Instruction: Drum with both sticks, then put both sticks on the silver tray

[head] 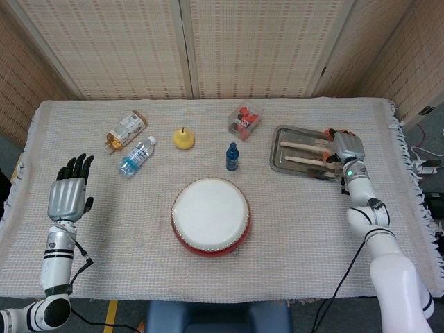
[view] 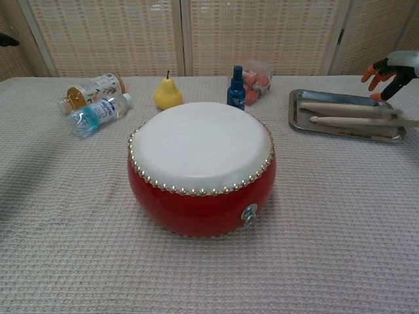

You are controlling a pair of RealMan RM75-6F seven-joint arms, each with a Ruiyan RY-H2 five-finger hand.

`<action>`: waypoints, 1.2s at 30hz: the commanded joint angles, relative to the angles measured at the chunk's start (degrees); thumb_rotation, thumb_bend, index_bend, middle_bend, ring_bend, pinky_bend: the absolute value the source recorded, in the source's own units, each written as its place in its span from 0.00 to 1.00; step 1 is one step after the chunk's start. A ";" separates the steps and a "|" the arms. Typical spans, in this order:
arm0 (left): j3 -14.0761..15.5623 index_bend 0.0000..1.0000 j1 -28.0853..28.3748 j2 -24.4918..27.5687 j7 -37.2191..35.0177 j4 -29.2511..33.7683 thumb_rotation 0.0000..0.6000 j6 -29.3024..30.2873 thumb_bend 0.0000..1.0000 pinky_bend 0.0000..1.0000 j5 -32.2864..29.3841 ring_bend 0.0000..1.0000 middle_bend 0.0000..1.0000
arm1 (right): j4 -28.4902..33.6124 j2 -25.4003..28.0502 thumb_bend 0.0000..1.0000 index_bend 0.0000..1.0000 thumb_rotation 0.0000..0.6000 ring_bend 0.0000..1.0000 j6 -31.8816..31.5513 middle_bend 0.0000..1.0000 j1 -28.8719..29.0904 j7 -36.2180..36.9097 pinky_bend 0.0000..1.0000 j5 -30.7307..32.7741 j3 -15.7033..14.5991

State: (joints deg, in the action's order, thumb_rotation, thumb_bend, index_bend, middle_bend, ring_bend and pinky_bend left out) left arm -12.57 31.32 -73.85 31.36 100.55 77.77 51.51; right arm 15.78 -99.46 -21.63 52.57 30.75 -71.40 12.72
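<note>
The red drum (head: 210, 215) with its white skin (view: 201, 140) stands in the middle of the table. On the silver tray (head: 277, 133) (view: 340, 130) at the back right lie both wooden sticks side by side, one (head: 303, 146) (view: 340, 108) behind the other (head: 304, 159) (view: 353, 120). My right hand (head: 345, 147) (view: 391, 65) hovers at the tray's right end, fingers spread, holding nothing, over the sticks' thick ends. Far left, my left hand (head: 67, 195) is raised with fingers apart and empty; the chest view shows only a dark fingertip of it.
Along the back of the table: a lying juice bottle (head: 126, 129), a lying water bottle (head: 137, 155), a yellow pear (head: 183, 139), a small blue bottle (head: 232, 157) upright, and a clear box of red fruit (head: 245, 119) left of the tray.
</note>
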 commanded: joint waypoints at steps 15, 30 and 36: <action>0.92 0.02 -4.02 2.64 -11.11 -4.93 1.00 -1.38 0.26 0.15 5.45 0.01 0.04 | 54.05 30.96 0.42 0.14 1.00 0.08 -37.08 0.19 -23.99 -7.53 0.15 -2.79 -2.10; 5.26 0.04 -12.11 4.42 -16.92 -1.21 1.00 6.22 0.26 0.14 15.35 0.01 0.04 | 72.34 34.51 0.41 0.06 1.00 0.00 -61.94 0.14 -41.12 -15.65 0.09 -8.91 -7.62; 6.81 0.04 -14.74 4.65 -16.56 1.73 1.00 8.32 0.26 0.14 17.63 0.01 0.04 | 77.02 33.89 0.41 0.05 1.00 0.00 -64.77 0.13 -44.61 -19.90 0.07 -10.40 -9.97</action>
State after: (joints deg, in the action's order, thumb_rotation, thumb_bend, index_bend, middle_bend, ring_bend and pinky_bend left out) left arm -6.10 16.93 -69.32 14.58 101.92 85.72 68.80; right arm 91.46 -65.43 -85.67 9.01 11.94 -81.35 3.57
